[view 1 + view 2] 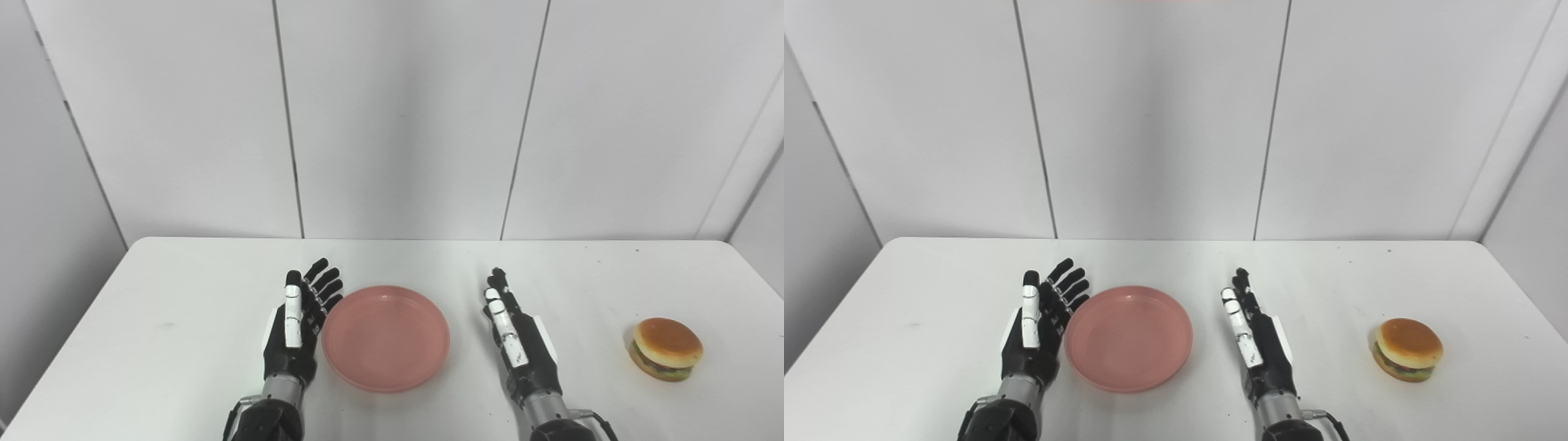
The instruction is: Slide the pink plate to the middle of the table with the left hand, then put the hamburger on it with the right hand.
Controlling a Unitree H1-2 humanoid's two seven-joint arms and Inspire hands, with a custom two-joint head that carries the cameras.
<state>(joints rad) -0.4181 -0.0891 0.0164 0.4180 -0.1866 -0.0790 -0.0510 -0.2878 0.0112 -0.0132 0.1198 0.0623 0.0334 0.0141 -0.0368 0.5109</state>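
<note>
White table (184, 294), wide and bare around the work. Pink plate (386, 338) lying flat away from the edges, about midway across, nothing on it. Left robot hand (297, 327) just beside the plate's left rim, palm turned toward it, fingers spread and grasping nothing; contact with the rim cannot be told for certain. Right robot hand (517, 343) near the plate's right side but apart from it, edge-on, fingers straight and released, holding nothing. Hamburger (666, 349) upright, well apart to the right, close to the table's right edge.

Judged from this layout: slide seemingly finished or nearly so, plate already roughly central; hamburger pick not yet begun.

For the step in hand:
- Check the plate's centring; if short, push low on the rim with the flat of the fingers, slow and level, so as not to tip or spin it.
- Draw the left robot hand clear of the rim before the placement.
- Swing the right robot hand outward to the hamburger, approach from above or the side, close gently around the bun without squashing.
- Lift clear of the table, carry over the rim, set down at the plate's centre.
</note>
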